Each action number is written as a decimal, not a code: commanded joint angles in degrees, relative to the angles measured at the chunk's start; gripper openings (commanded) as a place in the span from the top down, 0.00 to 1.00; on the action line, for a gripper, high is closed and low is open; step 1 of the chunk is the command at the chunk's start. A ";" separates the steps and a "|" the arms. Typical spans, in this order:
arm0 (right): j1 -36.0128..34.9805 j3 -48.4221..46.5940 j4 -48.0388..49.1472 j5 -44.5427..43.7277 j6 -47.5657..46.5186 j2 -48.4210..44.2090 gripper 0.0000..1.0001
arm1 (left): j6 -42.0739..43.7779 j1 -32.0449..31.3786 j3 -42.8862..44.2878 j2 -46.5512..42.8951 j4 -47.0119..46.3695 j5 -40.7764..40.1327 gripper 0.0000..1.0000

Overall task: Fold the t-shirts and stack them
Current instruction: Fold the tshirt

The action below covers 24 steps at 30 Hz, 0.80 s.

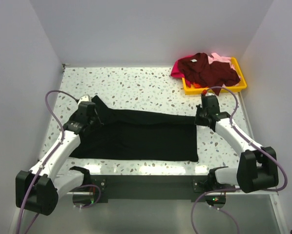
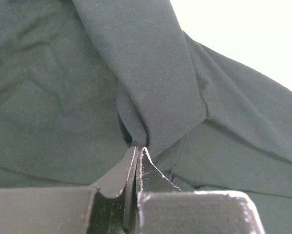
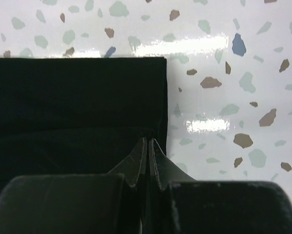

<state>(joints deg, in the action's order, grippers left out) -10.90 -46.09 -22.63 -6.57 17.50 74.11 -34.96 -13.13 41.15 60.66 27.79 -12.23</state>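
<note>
my left pincer (image 2: 139, 150) pinches the black shirt (image 2: 151, 73) to fold it; my right pincer (image 3: 148, 141) sits closed at its edge, likely steadying it

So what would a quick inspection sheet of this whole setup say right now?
Surface: speckled, glossy table.
Job's things: black t-shirt laid out across the middle; maroon t-shirt heaped unfolded over a magenta t-shirt and a pale pink t-shirt.
Clutter: yellow tray at the far right corner, holding those three shirts and an orange cloth; nothing else seen.
Hands: left hand shut on a bunched fold at the black shirt's left end; right hand shut at its right edge, seemingly pinching it.
Cables: purple cables loop from both arms, off the cloth.
Surroundings: plain pale walls on three sides.
</note>
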 commanded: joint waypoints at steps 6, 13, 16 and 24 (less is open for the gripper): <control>-1.06 3.10 -3.64 -3.01 0.08 -4.49 1.00 | -1.69 -0.67 -1.59 -6.87 4.29 0.19 1.00; -2.46 3.37 -6.01 -4.94 0.96 -7.13 1.00 | -2.04 -0.85 -2.56 -9.95 6.31 1.15 1.00; -2.99 3.55 -6.81 -5.91 1.14 -7.75 1.00 | -2.13 -1.11 -2.47 -10.74 6.92 1.24 1.00; -4.92 4.51 -9.18 -6.88 3.16 -11.08 0.82 | -2.13 -1.55 -0.54 -12.67 10.17 5.10 0.85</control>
<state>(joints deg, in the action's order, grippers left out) -15.16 -41.93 -29.76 -11.16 19.27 65.30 -36.38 -14.31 38.74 49.41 35.53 -10.02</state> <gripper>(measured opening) 0.122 0.081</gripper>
